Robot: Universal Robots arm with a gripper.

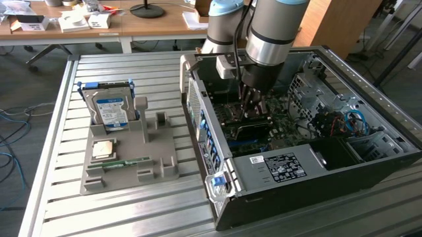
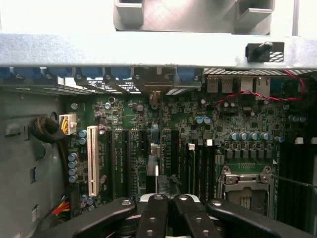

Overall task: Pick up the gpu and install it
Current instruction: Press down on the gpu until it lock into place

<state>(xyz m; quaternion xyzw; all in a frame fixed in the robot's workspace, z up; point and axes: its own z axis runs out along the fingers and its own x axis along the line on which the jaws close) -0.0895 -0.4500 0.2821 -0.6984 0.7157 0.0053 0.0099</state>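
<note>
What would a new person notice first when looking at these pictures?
First comes the big grey robot arm reaching down into the open computer case, with its tool shut low over the green motherboard. Next is the silver hard drive with a blue-white label, standing upright in the grey holder on the exterior view's left.

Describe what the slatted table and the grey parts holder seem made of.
Slatted silver table: apparently aluminium, with a bright brushed sheen and extruded ribs. Grey moulded parts holder: likely plastic or printed resin, with a matte, uniform colour and blocky slots.
</note>
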